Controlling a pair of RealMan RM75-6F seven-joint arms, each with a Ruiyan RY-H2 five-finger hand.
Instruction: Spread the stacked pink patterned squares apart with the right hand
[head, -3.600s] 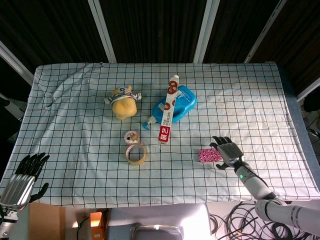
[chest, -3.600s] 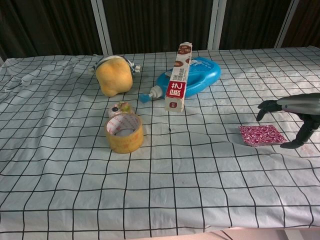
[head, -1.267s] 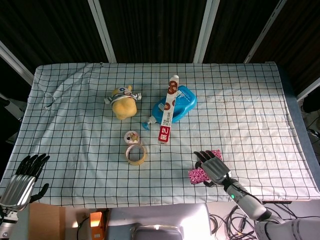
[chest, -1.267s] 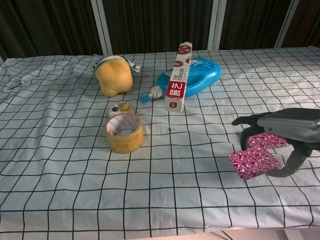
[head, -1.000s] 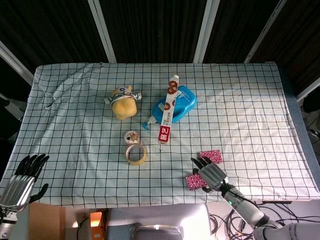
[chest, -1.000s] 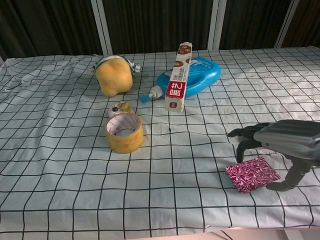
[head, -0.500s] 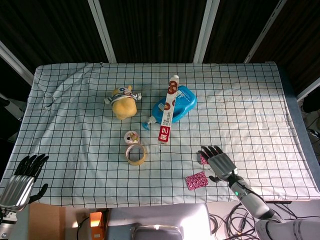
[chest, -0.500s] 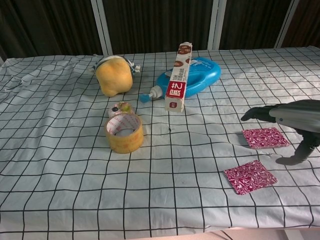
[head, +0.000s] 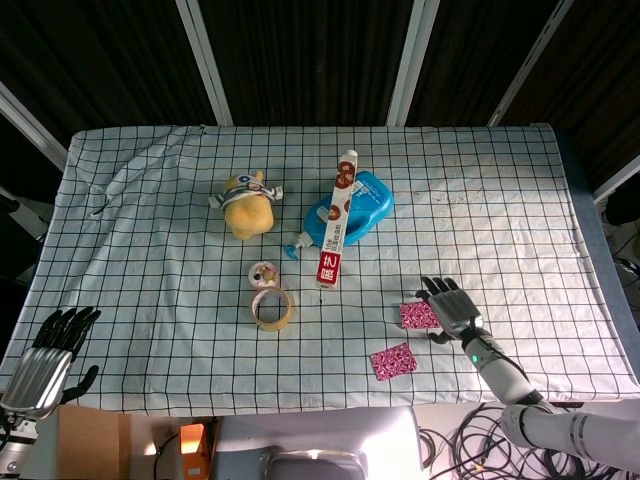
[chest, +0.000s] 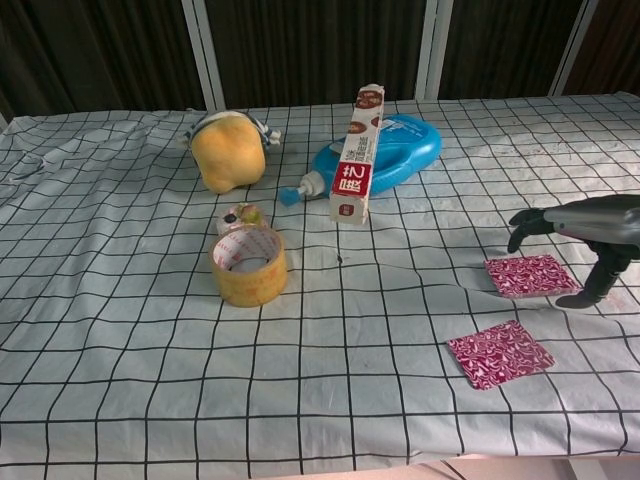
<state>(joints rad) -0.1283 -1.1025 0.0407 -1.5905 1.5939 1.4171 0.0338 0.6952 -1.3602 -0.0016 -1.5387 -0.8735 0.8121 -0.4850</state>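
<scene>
You have a matt, creased checked cloth (chest: 120, 330) under everything; the pink patterned squares (chest: 499, 353) look flat and papery, the blue bottle (chest: 392, 150) glossy plastic, the tape roll (chest: 249, 265) shiny, and your right hand (chest: 585, 228) dull grey metal

My table (head: 150, 250) wears a white cloth with a black grid, rumpled toward its far left corner. Taking the roll of tape (head: 272, 308) as the landmark: a small round tin (head: 264, 273) touches its far side, a yellow plush toy (head: 247, 205) lies beyond to the left, and a blue bottle (head: 355, 205) with a long red-and-white box (head: 336, 220) leaning across it lies beyond to the right. Well off to the right lie two pink patterned squares (head: 417, 315), apart, the nearer one (head: 393, 361) closer to me.
</scene>
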